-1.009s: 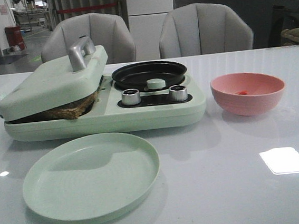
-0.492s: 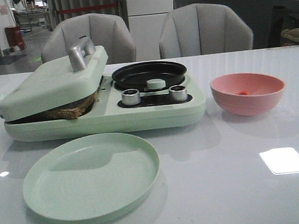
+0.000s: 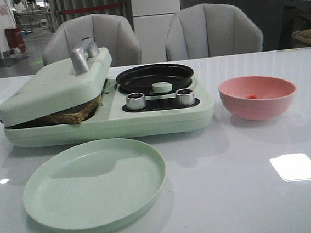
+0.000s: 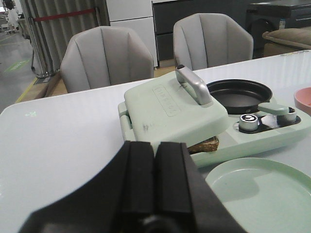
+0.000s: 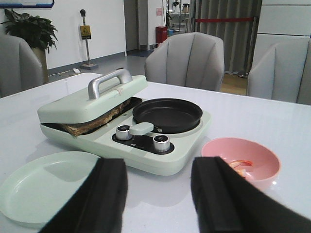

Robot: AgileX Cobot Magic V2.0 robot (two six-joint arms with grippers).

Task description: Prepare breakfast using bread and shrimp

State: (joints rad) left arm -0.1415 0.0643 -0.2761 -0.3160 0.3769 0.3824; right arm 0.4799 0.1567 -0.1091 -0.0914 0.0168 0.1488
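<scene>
The bread (image 3: 72,113) lies in the left bay of a pale green breakfast maker (image 3: 161,116); only its brown crust edge shows under the lid (image 3: 53,85), which rests tilted on it. The bread also shows in the left wrist view (image 4: 204,144) and the right wrist view (image 5: 92,124). The shrimp (image 5: 239,165) lies in a pink bowl (image 3: 258,96) to the right of the maker. My left gripper (image 4: 154,179) is shut and empty, in front of the maker. My right gripper (image 5: 158,187) is open and empty, in front of the maker and the bowl. Neither gripper shows in the front view.
An empty pale green plate (image 3: 94,183) lies in front of the maker. A black round pan (image 3: 155,76) sits in the maker's right bay, with two silver knobs (image 3: 136,100) in front of it. Two grey chairs (image 3: 213,29) stand behind the white table (image 3: 252,206).
</scene>
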